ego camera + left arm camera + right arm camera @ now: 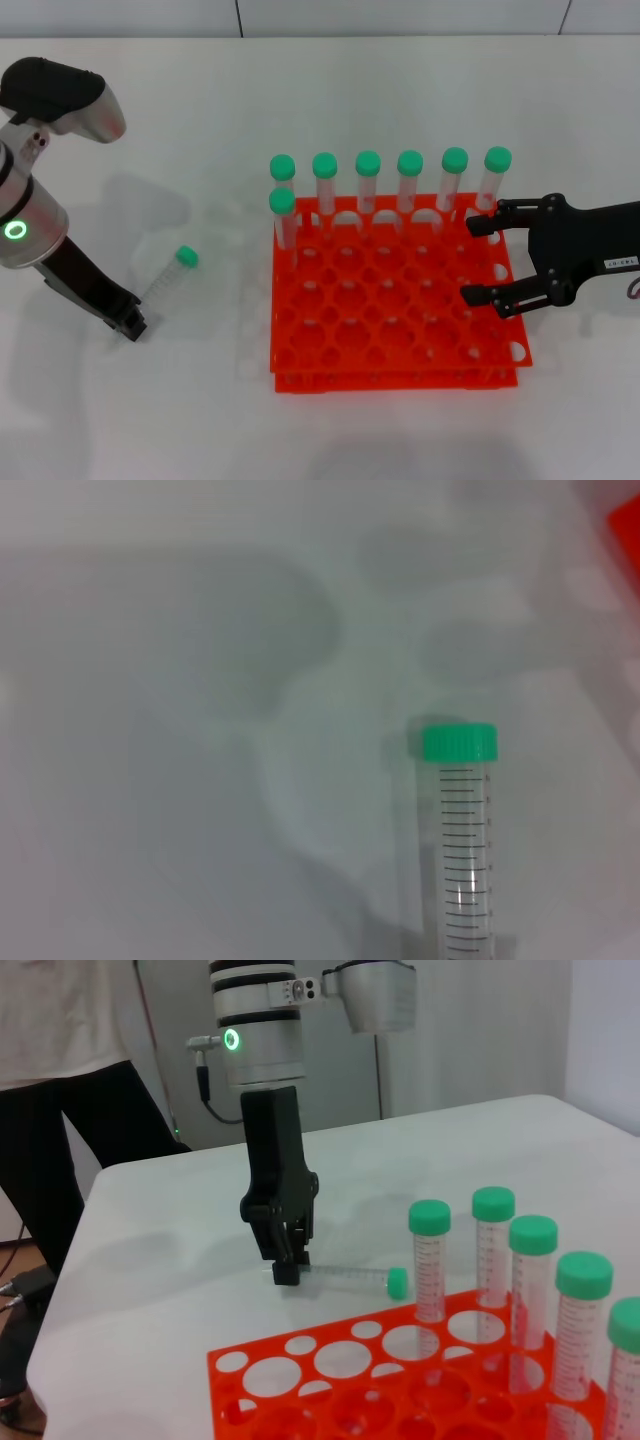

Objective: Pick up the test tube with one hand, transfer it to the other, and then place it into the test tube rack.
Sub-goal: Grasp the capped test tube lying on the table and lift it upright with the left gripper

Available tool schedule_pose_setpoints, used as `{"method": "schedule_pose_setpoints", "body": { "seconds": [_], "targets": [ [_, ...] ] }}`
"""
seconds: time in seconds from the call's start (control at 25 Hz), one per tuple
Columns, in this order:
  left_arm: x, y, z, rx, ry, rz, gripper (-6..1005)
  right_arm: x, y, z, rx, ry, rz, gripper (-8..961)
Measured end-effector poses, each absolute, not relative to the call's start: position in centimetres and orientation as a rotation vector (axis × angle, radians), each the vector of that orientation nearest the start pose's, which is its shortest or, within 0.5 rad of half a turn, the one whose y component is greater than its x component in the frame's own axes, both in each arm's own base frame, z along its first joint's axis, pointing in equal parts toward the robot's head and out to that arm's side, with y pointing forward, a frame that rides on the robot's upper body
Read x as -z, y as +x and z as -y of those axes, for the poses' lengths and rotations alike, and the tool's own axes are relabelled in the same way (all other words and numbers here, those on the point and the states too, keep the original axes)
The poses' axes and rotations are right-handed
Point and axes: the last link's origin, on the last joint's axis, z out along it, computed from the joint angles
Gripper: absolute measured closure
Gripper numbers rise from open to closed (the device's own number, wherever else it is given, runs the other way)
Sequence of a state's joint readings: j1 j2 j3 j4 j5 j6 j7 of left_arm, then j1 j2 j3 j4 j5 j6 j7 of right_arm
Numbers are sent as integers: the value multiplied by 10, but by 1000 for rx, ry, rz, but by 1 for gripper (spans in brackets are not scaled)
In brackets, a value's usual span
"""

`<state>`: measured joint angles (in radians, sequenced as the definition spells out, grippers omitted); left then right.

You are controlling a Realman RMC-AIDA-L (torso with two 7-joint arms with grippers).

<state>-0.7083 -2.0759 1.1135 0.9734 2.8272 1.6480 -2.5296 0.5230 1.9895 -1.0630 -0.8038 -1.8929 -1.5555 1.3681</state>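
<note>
Head view, from nine o'clock: the left gripper point(128, 322) has its fingers down at the base end of the lying test tube point(168, 272); whether they grip it cannot be told, and the round tube could roll away. At three o'clock, the right gripper point(483, 260) hangs wide open and empty over the test tube rack point(300, 368)

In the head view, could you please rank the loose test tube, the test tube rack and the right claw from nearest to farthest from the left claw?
From the left claw:
1. Test tube, lying on the table right beside it.
2. Test tube rack, in the middle.
3. Right claw, over the rack's far right edge.
</note>
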Motion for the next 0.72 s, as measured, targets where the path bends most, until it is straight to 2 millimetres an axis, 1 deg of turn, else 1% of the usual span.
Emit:
{"method": "schedule_pose_setpoints", "body": {
  "seconds": [0.24,0.32,0.4,0.44,0.52,0.56,0.72],
  "targets": [
    [-6,-257,-349,-772,-2434,1370,810,-8,235,-338,-443,-2959,-228,81],
    [-8,-257,-351,-758,-2428,1362,814,-8,235,-338,-442,-2959,-224,81],
    [-13,-252,-354,-731,-2425,1339,816,-9,234,-338,-442,-2959,-217,81],
    [-22,-243,-357,-684,-2428,1319,816,-9,234,-338,-443,-2960,-216,81],
    [-35,-231,-359,-609,-2435,1292,816,-9,234,-338,-443,-2961,-219,80],
    [-35,-231,-359,-609,-2435,1292,815,-9,234,-338,-443,-2961,-219,80],
    [-63,-204,-358,-404,-2462,1196,815,-10,234,-338,-443,-2963,-221,80]
  ]
}}
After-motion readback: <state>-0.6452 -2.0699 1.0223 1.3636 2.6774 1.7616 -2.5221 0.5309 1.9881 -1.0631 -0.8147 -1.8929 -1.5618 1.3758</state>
